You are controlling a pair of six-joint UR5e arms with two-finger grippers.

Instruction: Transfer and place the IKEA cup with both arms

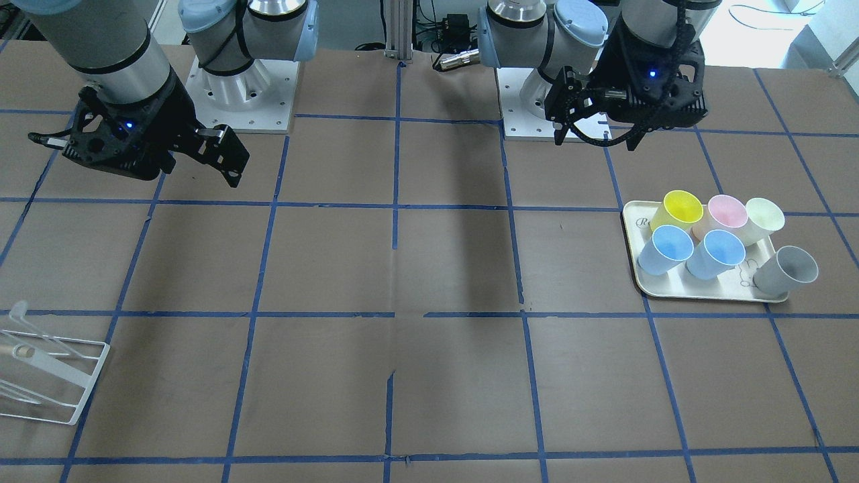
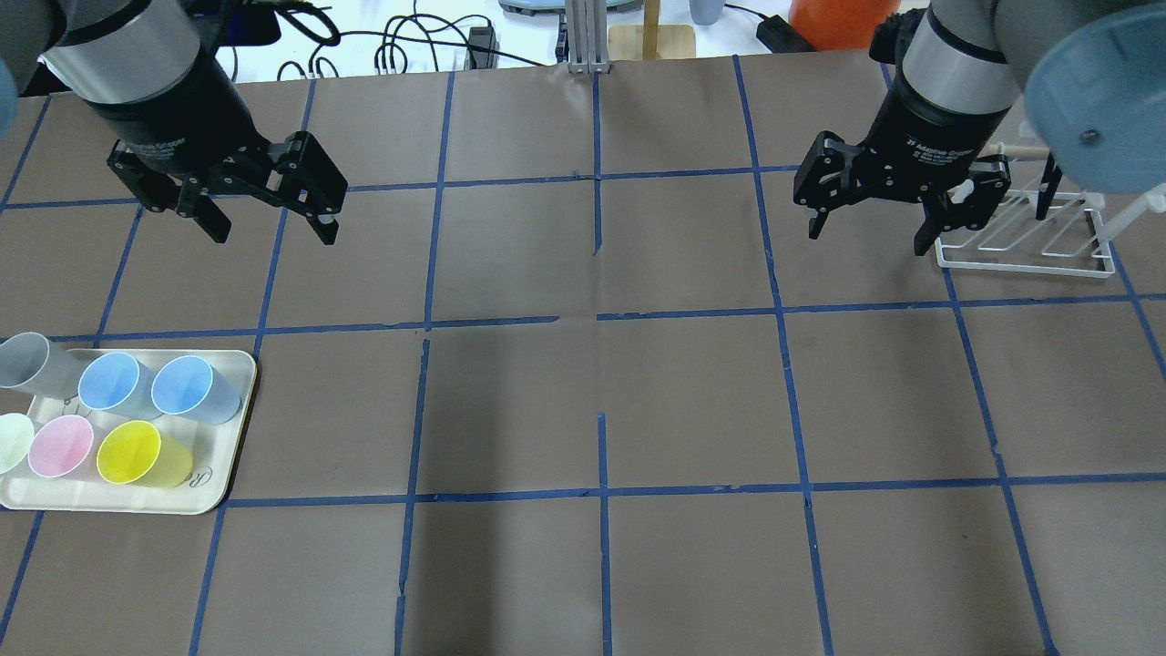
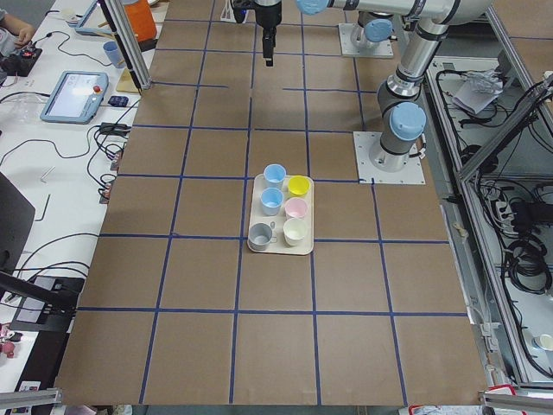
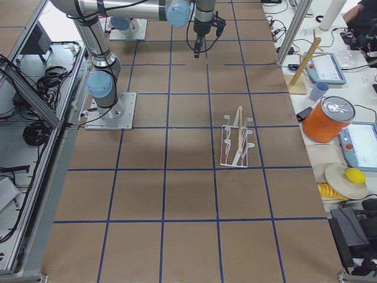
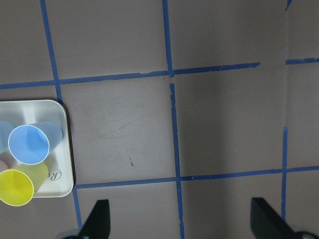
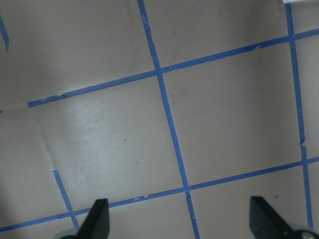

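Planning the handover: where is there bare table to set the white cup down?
The whole middle of the table, between the tray and the wire rack, is bare. The tray itself is crowded: six cups fill it.

Tray: on table, robot's left end. On tray: six cups, two rows of three. IKEA cup: row nearest robot, end farthest from table centre. Rack: on table, well apart from tray, robot's right end.

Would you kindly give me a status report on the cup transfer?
Left gripper open, empty; right gripper open, empty. IKEA cup upright on tray, untouched. Pink cup close beside it.
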